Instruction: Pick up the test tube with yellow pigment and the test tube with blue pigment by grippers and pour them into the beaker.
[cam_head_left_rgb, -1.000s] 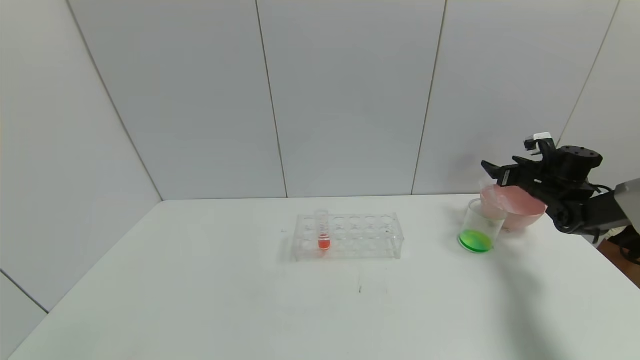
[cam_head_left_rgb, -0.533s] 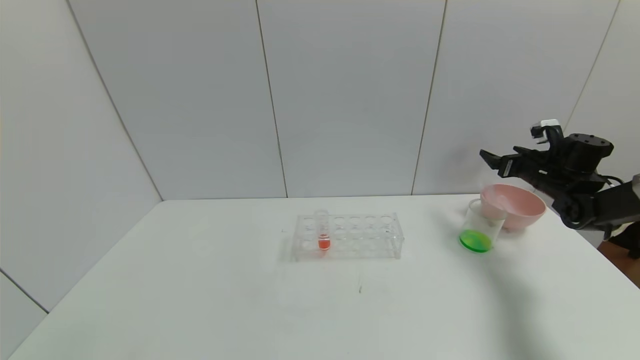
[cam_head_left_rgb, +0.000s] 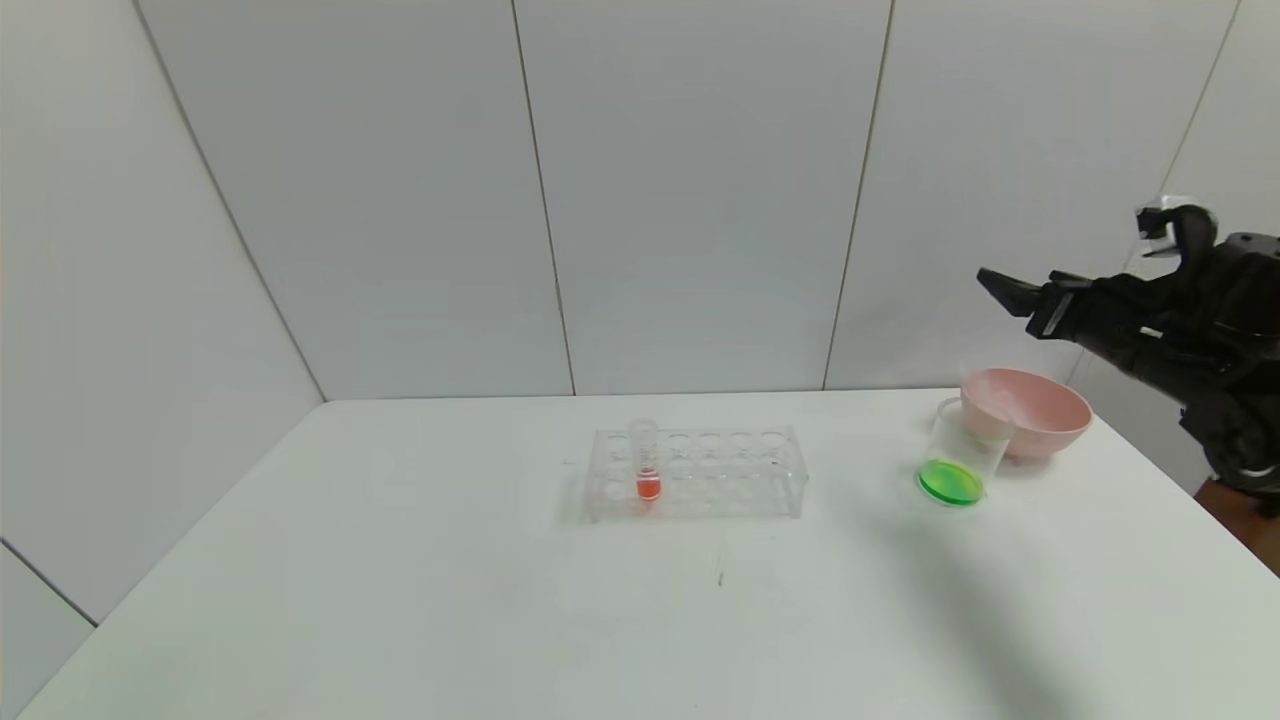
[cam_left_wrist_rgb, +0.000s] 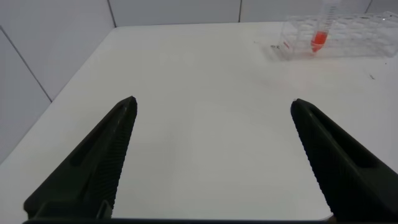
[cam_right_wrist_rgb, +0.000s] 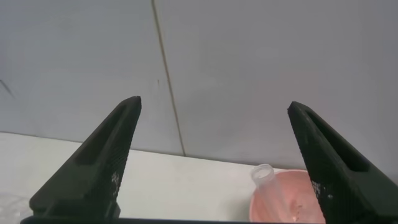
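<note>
The beaker (cam_head_left_rgb: 962, 450) stands on the table at the right and holds green liquid. No tube with yellow or blue liquid is in view. A clear empty tube (cam_right_wrist_rgb: 272, 186) leans in the pink bowl (cam_head_left_rgb: 1040, 415) just behind the beaker. My right gripper (cam_head_left_rgb: 1010, 290) is open and empty, raised well above the bowl; in the right wrist view (cam_right_wrist_rgb: 214, 102) it faces the wall. My left gripper (cam_left_wrist_rgb: 212, 101) is open and empty over the left part of the table, out of the head view.
A clear tube rack (cam_head_left_rgb: 695, 472) stands mid-table with one tube of red-orange liquid (cam_head_left_rgb: 647, 462) at its left end; the rack also shows in the left wrist view (cam_left_wrist_rgb: 348, 37). The table edge (cam_head_left_rgb: 1190, 490) lies close to the bowl's right.
My right gripper has risen and drawn back to the right, from just over the pink bowl to well above it. Beaker, bowl and rack have not moved.
</note>
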